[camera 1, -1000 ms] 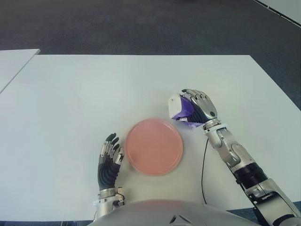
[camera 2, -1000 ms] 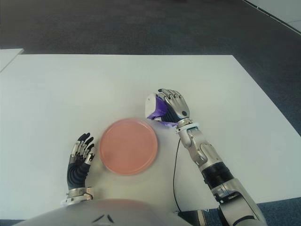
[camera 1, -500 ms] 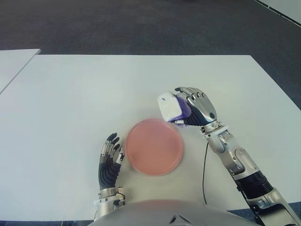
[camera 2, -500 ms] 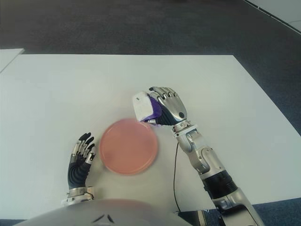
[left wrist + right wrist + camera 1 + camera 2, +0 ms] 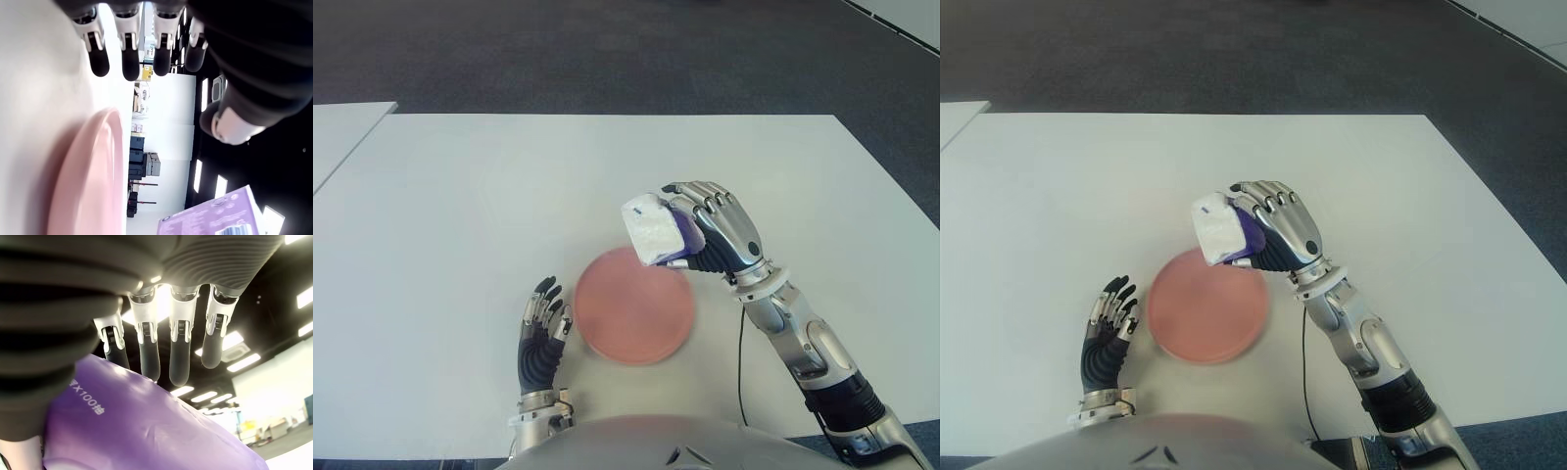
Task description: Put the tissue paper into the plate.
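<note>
The right robot hand (image 5: 720, 235) is gripping the tissue pack (image 5: 656, 228), fingers curling over its purple wrapper with the white end sticking out toward the robot's left. It's holding the pack up off the surface (image 5: 460, 196), showing over the far right edge of the pink plate (image 5: 631, 313). The left robot hand (image 5: 543, 328) is sitting just left of the plate, fingers loosely spread and gripping nothing.

Right hand (image 5: 720, 235): raised mid-table, fingers curled in a grasp; left hand (image 5: 541, 338): near front edge, fingers extended, empty
</note>
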Available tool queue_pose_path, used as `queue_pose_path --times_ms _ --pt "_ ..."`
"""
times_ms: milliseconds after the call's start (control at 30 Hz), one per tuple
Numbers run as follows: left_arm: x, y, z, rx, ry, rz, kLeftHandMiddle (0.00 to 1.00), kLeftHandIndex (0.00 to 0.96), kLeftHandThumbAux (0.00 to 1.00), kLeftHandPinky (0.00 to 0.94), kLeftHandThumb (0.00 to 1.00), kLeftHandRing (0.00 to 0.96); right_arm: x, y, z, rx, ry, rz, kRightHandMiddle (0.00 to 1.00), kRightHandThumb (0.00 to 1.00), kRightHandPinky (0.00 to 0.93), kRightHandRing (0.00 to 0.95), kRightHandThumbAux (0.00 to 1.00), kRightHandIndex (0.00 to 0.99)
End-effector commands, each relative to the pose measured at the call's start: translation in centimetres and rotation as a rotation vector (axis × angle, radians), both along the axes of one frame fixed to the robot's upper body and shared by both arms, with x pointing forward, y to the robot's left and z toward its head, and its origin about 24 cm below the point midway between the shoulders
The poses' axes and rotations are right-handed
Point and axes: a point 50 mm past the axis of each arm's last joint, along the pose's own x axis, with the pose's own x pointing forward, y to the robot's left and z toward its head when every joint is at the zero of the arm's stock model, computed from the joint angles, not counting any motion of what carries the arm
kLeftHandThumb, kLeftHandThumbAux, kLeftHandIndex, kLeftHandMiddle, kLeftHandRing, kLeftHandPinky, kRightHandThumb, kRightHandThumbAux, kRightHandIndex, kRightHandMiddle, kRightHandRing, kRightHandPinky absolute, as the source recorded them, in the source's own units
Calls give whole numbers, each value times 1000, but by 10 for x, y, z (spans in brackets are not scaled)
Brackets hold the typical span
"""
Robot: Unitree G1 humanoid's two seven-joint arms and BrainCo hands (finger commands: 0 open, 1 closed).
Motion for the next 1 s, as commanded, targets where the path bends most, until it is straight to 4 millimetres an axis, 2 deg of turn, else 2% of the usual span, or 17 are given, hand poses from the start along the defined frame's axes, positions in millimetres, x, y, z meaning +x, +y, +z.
queue_pose_path --times_ms 33,233,400,533,1000 --pt "-5 -8 -11 -50 73 54 139 142 641 180 236 157 -7 1 4 32 29 43 892 712 870 879 715 439" --pt "-5 -10 -10 -52 65 53 142 135 639 190 241 163 -11 4 4 44 40 74 887 713 866 873 715 439" --pt "-5 -11 -10 -48 63 56 147 139 642 194 243 168 -23 12 6 59 32 122 886 713 864 872 715 439" --pt "-4 -11 -10 -43 61 56 150 141 644 195 244 171 -39 18 6 74 51 163 882 713 856 867 715 439" --pt "-2 -13 -10 -69 49 58 177 123 657 260 263 216 -50 21 2 19 105 247 889 712 871 875 715 438"
